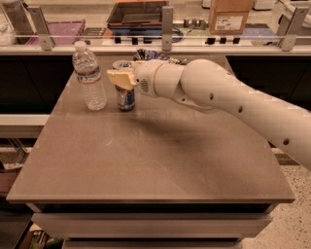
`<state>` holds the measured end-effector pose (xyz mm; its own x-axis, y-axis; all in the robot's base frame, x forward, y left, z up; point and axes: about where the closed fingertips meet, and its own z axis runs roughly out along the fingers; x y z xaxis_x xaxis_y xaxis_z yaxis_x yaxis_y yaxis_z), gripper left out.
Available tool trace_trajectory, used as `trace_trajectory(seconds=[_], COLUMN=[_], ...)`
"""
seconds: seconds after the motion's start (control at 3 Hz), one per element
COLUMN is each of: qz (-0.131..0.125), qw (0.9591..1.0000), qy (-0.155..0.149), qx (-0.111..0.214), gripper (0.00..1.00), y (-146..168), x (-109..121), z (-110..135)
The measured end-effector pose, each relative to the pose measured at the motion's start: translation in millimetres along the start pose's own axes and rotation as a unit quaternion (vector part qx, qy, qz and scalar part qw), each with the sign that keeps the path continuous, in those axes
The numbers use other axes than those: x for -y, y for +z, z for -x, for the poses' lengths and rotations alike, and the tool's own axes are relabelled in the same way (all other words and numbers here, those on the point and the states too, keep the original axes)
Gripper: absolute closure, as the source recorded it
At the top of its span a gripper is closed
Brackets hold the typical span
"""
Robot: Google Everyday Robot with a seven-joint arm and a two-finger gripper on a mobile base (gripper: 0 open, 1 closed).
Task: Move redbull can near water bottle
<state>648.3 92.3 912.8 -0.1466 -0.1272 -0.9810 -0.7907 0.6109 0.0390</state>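
The redbull can (pixel 126 98) stands upright on the brown table (pixel 146 155), at the back left. The water bottle (pixel 89 77) stands just left of it, with a small gap between them. My gripper (pixel 122 78) reaches in from the right and is opening at the can's upper half. One tan finger (pixel 118 78) crosses the front of the can and hides its middle. The can's silver top shows above the finger and its base rests on the table.
A dark foil snack bag (pixel 156 54) lies behind my wrist at the table's back edge. Beyond it runs a counter with a glass rail, a dark tray (pixel 138 13) and a cardboard box (pixel 230 15). My white arm (pixel 243 112) spans the table's right side.
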Motion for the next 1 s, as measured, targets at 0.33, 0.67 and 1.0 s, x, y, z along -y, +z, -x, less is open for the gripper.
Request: trace_trajectory(seconds=[0.33, 0.67, 1.0], qz=[0.001, 0.003, 0.003], qw=[1.0000, 1.0000, 1.0000], qy=[-0.001, -0.001, -0.001], qx=[0.000, 0.000, 0.000], gripper=[0.14, 0.00, 0.00], y=[1.0, 1.9, 2.0], x=[-1.8, -3.5, -3.6], z=[0.6, 1.2, 1.2])
